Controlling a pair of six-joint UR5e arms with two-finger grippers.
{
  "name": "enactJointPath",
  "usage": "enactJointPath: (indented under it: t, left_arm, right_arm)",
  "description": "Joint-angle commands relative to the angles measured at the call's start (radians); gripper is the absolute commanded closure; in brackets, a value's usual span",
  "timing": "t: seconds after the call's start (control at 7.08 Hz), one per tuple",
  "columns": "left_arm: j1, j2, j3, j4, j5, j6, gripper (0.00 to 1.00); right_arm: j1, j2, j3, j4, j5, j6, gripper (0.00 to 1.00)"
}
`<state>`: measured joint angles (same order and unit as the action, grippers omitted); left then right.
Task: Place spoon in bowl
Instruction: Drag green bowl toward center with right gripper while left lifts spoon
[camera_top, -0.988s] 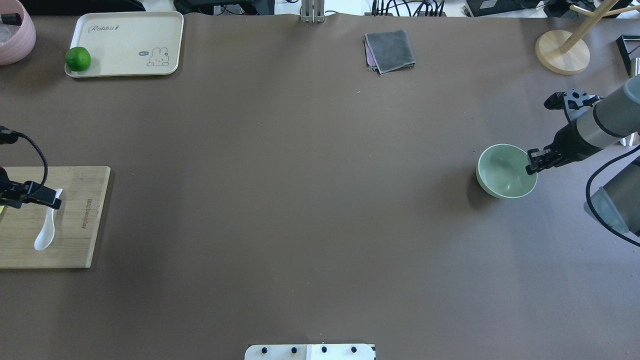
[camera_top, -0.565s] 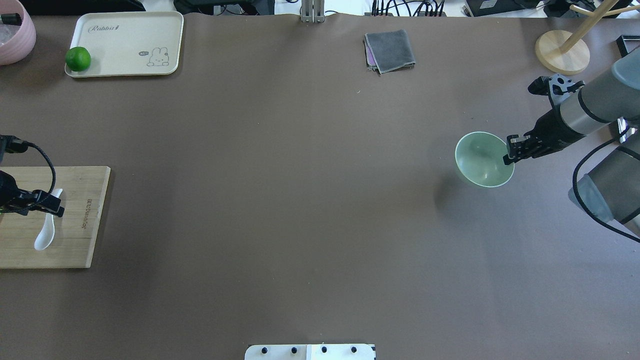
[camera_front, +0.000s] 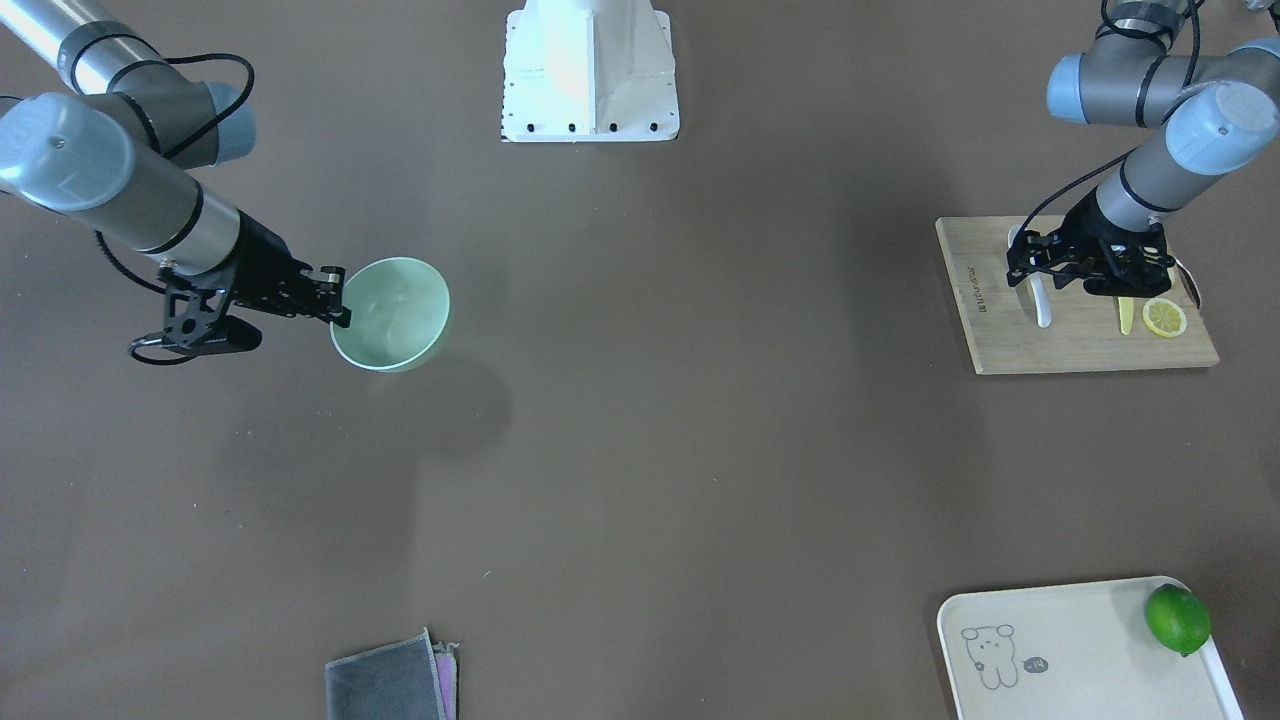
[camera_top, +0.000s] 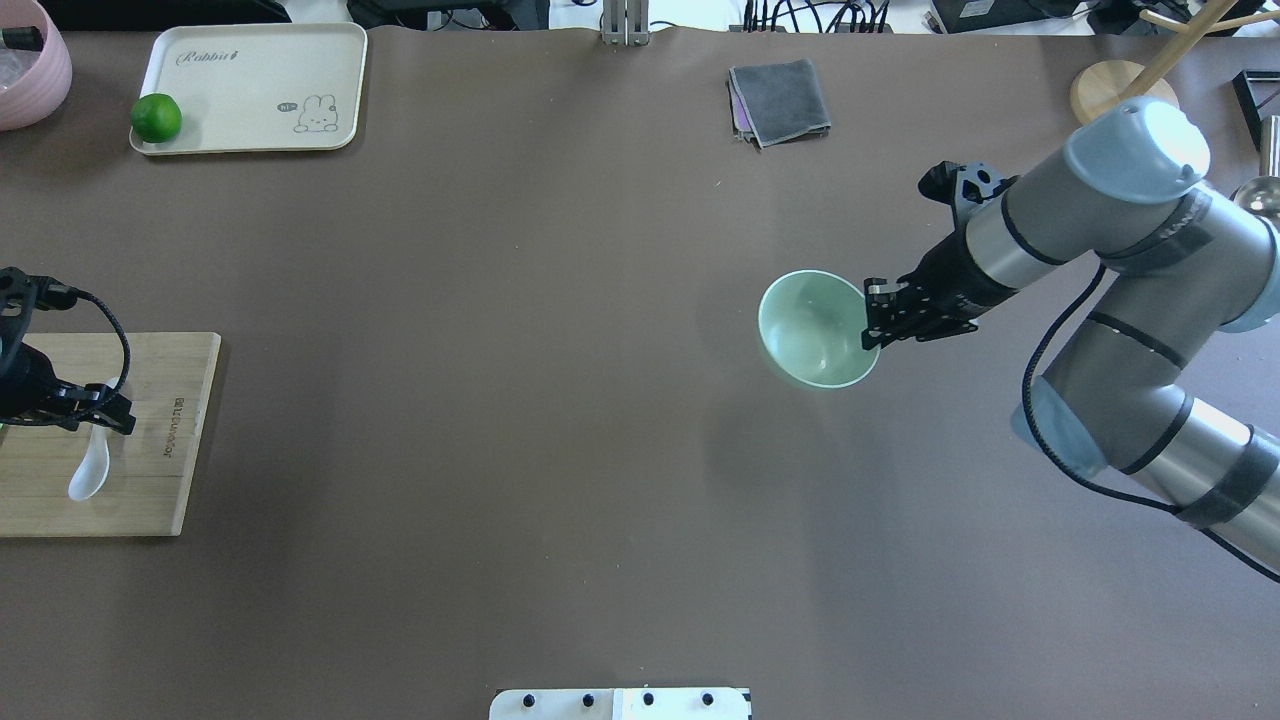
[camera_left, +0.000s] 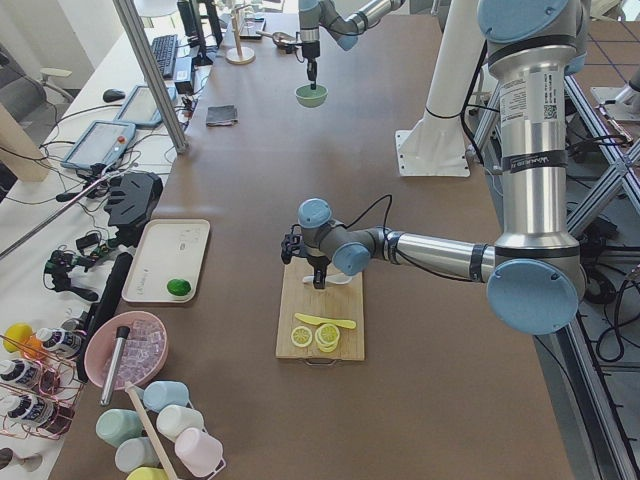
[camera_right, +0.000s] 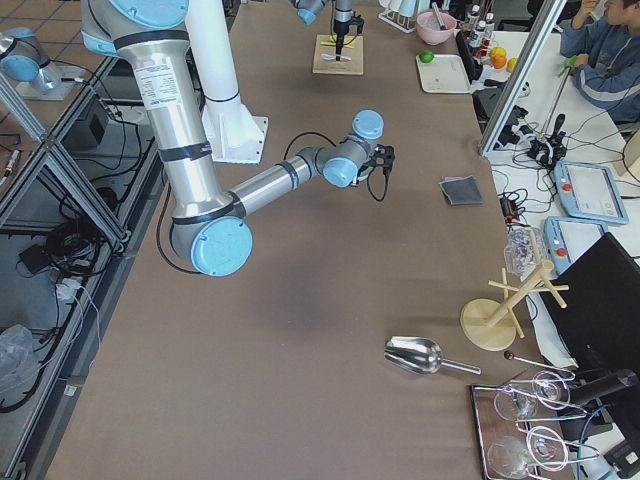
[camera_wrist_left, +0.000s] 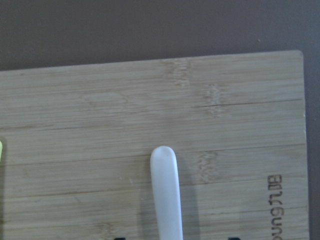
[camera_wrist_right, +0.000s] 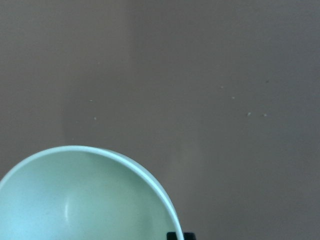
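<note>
The pale mint-green bowl (camera_top: 815, 335) hangs above the table right of centre, its shadow cast below it. My right gripper (camera_top: 872, 318) is shut on its right rim; the front view shows the gripper (camera_front: 335, 303) and the bowl (camera_front: 392, 310), and the right wrist view shows the bowl (camera_wrist_right: 75, 200). The white spoon (camera_top: 88, 478) lies on the wooden cutting board (camera_top: 160, 440) at the far left. My left gripper (camera_top: 105, 420) is open over the spoon's handle (camera_wrist_left: 166, 195), with one finger on each side of it.
A lemon slice (camera_front: 1164, 317) and a yellow knife (camera_front: 1125, 315) lie on the board beside the spoon. A cream tray (camera_top: 260, 85) with a lime (camera_top: 156, 118) is at the back left, beside a pink bowl (camera_top: 25, 60). A grey cloth (camera_top: 780, 100) lies at the back.
My right arm has carried the bowl off the table and leftward toward the middle. My left gripper has shifted slightly down along the spoon's handle.
</note>
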<state>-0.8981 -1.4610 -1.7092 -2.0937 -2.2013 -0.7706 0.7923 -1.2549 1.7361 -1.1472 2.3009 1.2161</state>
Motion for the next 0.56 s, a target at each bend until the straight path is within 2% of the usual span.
enactJointPath:
  t: [0.0, 0.14, 0.28, 0.42]
  left_arm:
    - [0.001, -0.007, 0.003, 0.000, 0.002, -0.003, 0.67]
    - [0.001, -0.007, 0.003, 0.000, 0.002, -0.004, 0.92]
    - [0.001, -0.007, 0.005, 0.001, 0.002, -0.006, 1.00]
    - [0.001, -0.009, 0.000, 0.001, 0.000, -0.006, 1.00]
  right_arm:
    - [-0.126, 0.058, 0.005, 0.003, -0.092, 0.117, 1.00]
    - [-0.175, 0.083, 0.003, 0.006, -0.139, 0.149, 1.00]
    - [-0.221, 0.113, -0.004, 0.004, -0.178, 0.198, 1.00]
    - [-0.249, 0.123, -0.006, 0.004, -0.205, 0.212, 1.00]
